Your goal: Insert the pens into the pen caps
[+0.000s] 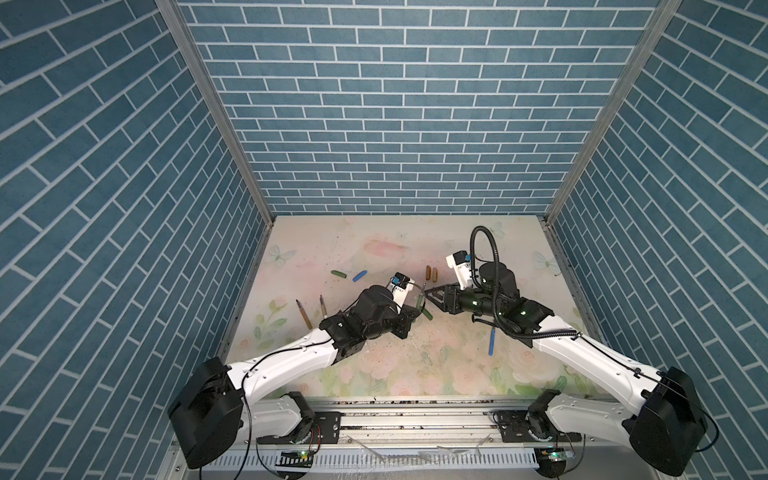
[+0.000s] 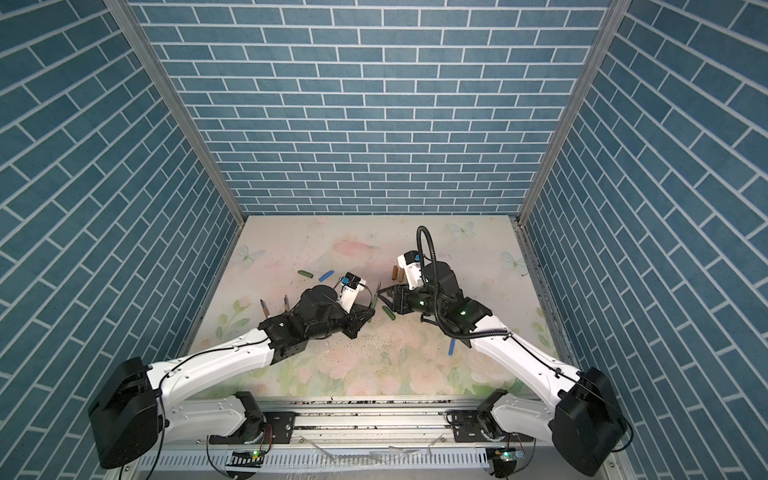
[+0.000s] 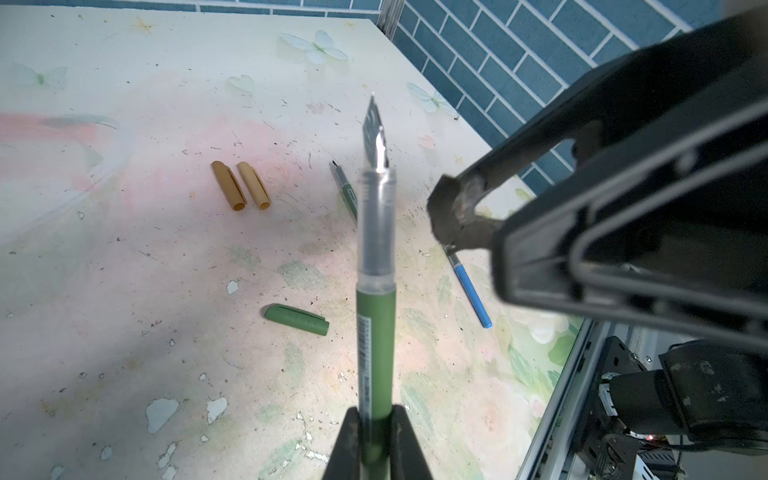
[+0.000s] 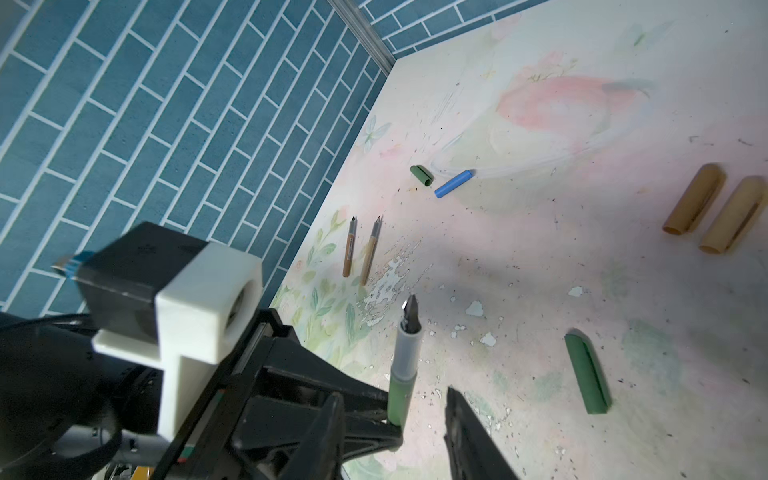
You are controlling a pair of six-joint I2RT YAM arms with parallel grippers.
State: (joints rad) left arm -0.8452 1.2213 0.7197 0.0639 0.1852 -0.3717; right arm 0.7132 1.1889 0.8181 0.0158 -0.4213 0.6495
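One dark green plastic pen (image 3: 376, 332) with a clear grip section and a bare metal nib is clamped at its tail in the left gripper (image 3: 376, 415). The white printed strip (image 3: 365, 353) on its barrel is too blurred to read. Just beside the pen, the right gripper (image 4: 392, 399) stands parted and empty. On the floral tabletop (image 3: 124, 270) lie a green pen cap (image 3: 297, 319) and, side by side, an amber-brown cap (image 3: 228, 185) and a tan cap (image 3: 253, 185), both with nothing in them.
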